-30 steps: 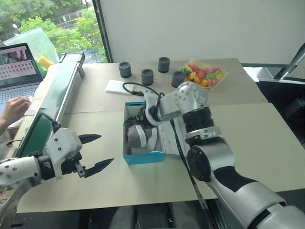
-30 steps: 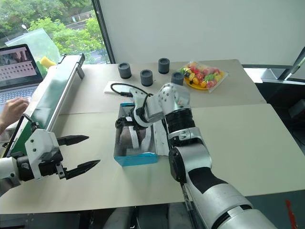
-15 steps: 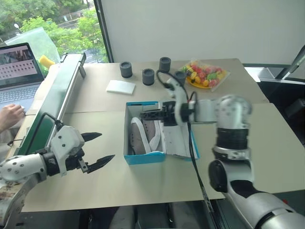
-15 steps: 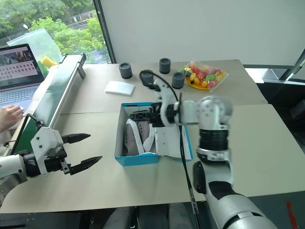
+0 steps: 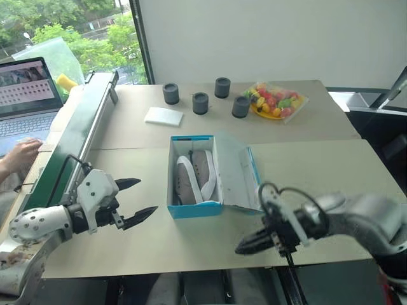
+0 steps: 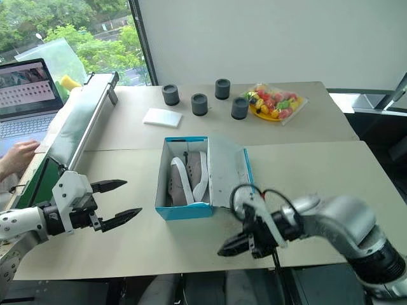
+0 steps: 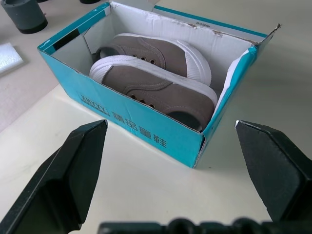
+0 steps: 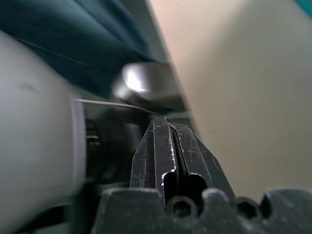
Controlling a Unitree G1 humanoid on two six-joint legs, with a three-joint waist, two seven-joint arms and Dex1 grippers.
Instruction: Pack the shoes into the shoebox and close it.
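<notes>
Right end effector (image 5: 245, 246) hung pinched shut and empty; left end effector (image 5: 135, 202) gaped wide beside the shoebox (image 5: 194, 210). Shoes (image 5: 194, 175) lay packed, so closing the lid (image 5: 236, 179) came next.

A beige table (image 5: 318, 159) stands before a plain white wall (image 5: 267, 38). At the table's far left corner, a window (image 5: 70, 32) shows daylight and green trees.
</notes>
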